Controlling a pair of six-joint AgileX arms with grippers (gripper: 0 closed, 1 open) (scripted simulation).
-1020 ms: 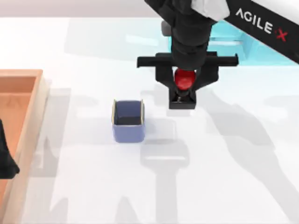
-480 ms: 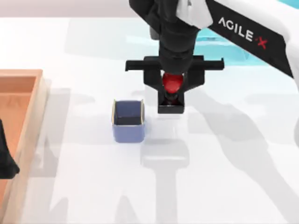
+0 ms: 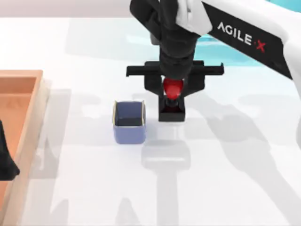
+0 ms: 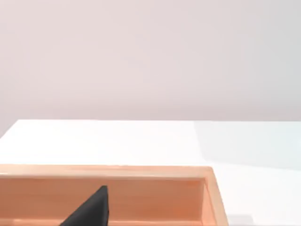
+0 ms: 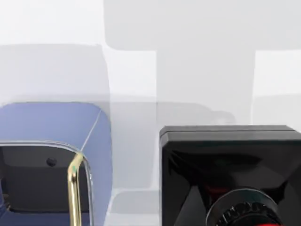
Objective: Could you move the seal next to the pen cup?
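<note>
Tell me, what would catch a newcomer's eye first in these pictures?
Probably the glossy red knob of the seal, pinched in the right gripper near the table's middle under the big black and white arm. Just to its left, standing apart, is the periwinkle-blue pen cup with its gold rim. An orange-brown wooden tray sits at the table's left edge, where the left arm is parked.

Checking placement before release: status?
Right pincer shut on seal, just right of pen cup, small gap between. Left arm parked at wooden tray. Nothing in the way.
</note>
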